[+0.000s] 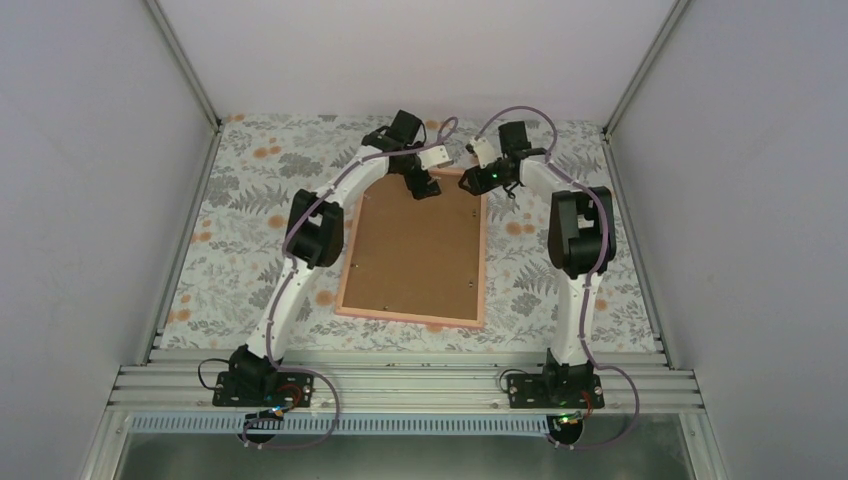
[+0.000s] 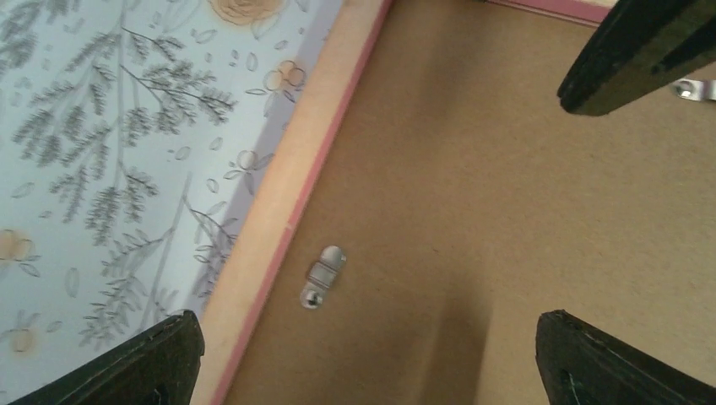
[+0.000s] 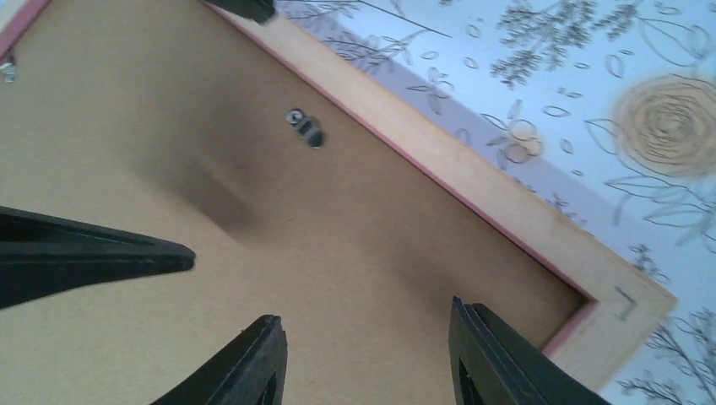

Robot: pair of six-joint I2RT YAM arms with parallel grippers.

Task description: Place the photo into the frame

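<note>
The pink frame (image 1: 486,262) lies face down on the flowered tablecloth, its back filled by the brown backing board (image 1: 415,250). The photo is hidden. Both grippers hang over the frame's far end. My left gripper (image 1: 424,186) is open wide above the board (image 2: 473,186), close to the frame's far rail, with nothing between its fingers (image 2: 169,363). My right gripper (image 1: 480,181) is open over the board (image 3: 169,110) near the frame's corner (image 3: 608,295), and its fingers (image 3: 498,354) are empty too.
Small metal turn clips (image 2: 323,276) (image 3: 306,128) sit on the board beside the rails. Each gripper's finger shows in the other's wrist view (image 2: 642,51) (image 3: 84,257). Grey walls close the table on the left, right and back.
</note>
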